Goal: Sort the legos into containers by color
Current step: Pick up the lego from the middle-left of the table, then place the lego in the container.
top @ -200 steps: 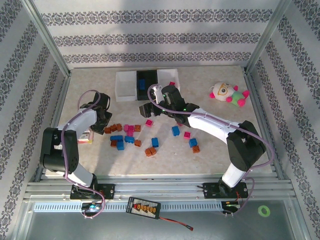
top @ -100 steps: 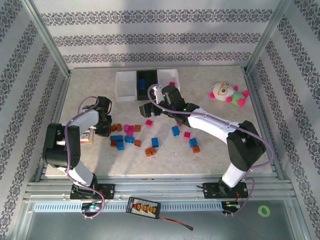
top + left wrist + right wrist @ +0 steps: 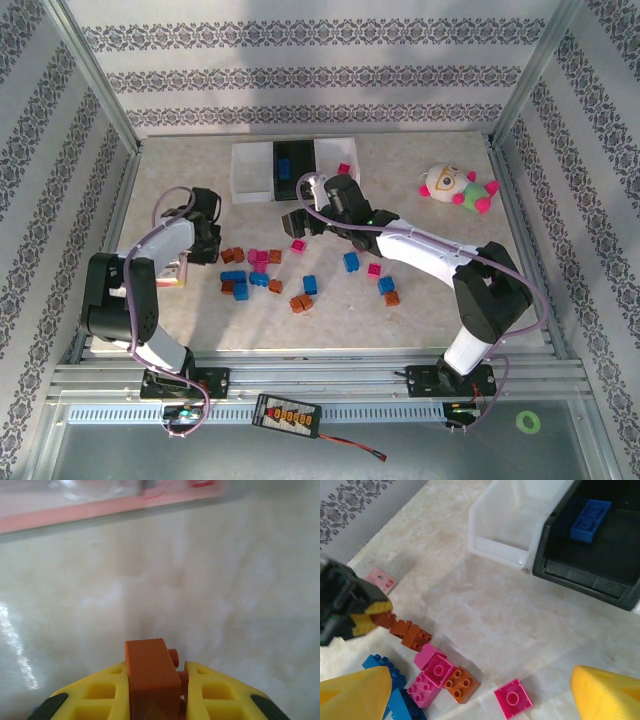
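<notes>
Legos (image 3: 233, 277) are small bumpy plastic blocks. Left gripper (image 3: 154, 680) pinches one smooth orange brick (image 3: 150, 662) by the desk's (image 3: 450, 300) left edge; right gripper (image 3: 480, 677) is spread wide.

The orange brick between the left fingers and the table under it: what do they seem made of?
Orange brick: probably moulded plastic, smooth, evenly coloured, crisp edges, round stud.
Table: glossy marble-look stone or laminate, cloudy beige veins, bright glare streak.
</notes>
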Available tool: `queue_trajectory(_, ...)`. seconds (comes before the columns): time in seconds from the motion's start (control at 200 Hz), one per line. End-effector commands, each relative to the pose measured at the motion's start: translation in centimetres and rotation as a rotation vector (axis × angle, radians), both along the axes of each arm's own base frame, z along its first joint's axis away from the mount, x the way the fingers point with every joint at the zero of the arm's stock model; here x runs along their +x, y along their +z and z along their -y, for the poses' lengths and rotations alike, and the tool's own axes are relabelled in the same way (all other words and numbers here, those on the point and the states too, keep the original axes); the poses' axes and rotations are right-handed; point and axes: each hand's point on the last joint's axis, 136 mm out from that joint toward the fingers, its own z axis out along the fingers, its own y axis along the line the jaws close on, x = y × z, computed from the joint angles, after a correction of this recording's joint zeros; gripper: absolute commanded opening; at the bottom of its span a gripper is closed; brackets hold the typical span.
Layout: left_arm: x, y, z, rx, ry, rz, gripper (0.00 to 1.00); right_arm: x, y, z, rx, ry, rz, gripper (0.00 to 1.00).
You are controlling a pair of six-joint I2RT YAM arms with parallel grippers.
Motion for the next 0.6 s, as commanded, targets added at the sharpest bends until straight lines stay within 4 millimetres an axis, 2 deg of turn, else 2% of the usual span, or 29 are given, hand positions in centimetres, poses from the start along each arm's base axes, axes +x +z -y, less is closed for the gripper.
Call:
queue_trajectory(0.0, 2.6, 4.0, 0.0, 0.079, -0.11, 0.091, 0.13, 0.3, 1.8, 1.3, 0.024, -0.061, 0.041, 0.92)
queue_trajectory(0.17, 8.1, 8.2, 2.9, 0.139, -0.293, 0.213, 0.12, 0.6, 1.8, 2.6, 0.038, -0.112, 0.037, 0.92)
queue_trajectory(0.315, 13.0, 10.2, 5.6, 0.161, -0.436, 0.256, 0.12, 1.0, 1.7, 3.5, 0.053, -0.145, 0.026, 0.92)
queue_trajectory(0.415, 16.0, 10.3, 6.8, 0.172, -0.492, 0.268, 0.12, 1.2, 1.8, 3.8, 0.065, -0.156, 0.02, 0.92)
queue_trajectory(0.594, 21.3, 8.9, 8.3, 0.197, -0.593, 0.279, 0.12, 1.3, 1.9, 4.0, 0.066, -0.162, 0.022, 0.92)
